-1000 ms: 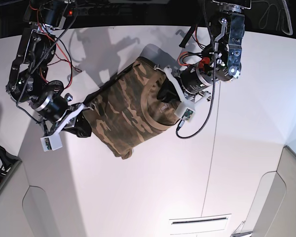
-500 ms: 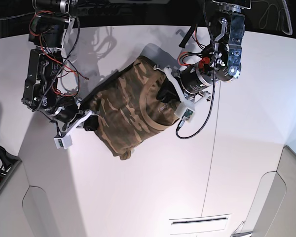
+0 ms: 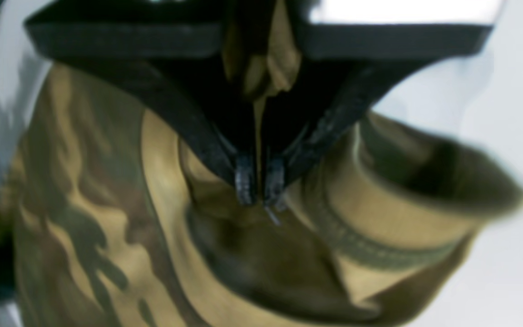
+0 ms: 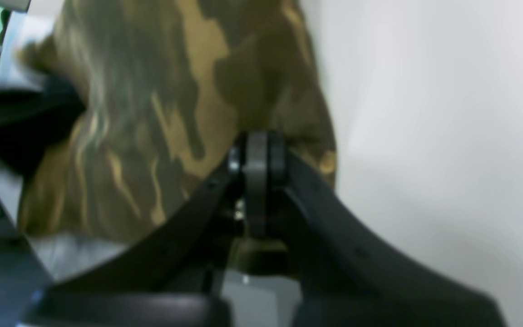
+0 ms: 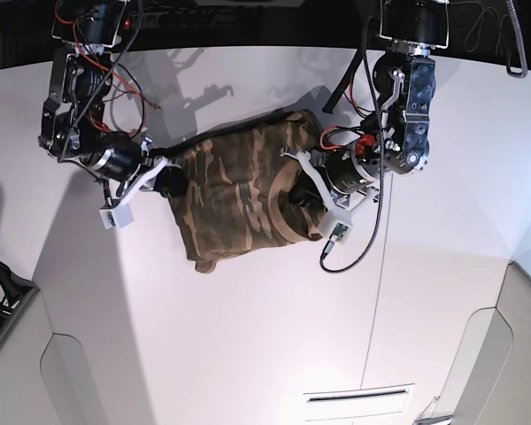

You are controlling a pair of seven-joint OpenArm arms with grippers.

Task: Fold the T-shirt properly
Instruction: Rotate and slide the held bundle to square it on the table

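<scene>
The left gripper (image 3: pixel 259 188) pinches a fold of the T-shirt (image 5: pixel 239 199) by the ribbed collar, fingertips nearly together with cloth rising between them. The right gripper (image 4: pixel 257 156) is clamped on the opposite edge. The bunched shirt spans between both grippers, over the white table (image 5: pixel 248 336)

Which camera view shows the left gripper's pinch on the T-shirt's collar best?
The left wrist view: left gripper shut on T-shirt cloth beside the ribbed collar. The base view hides the pinch behind the arm; the right wrist view misses it.
</scene>
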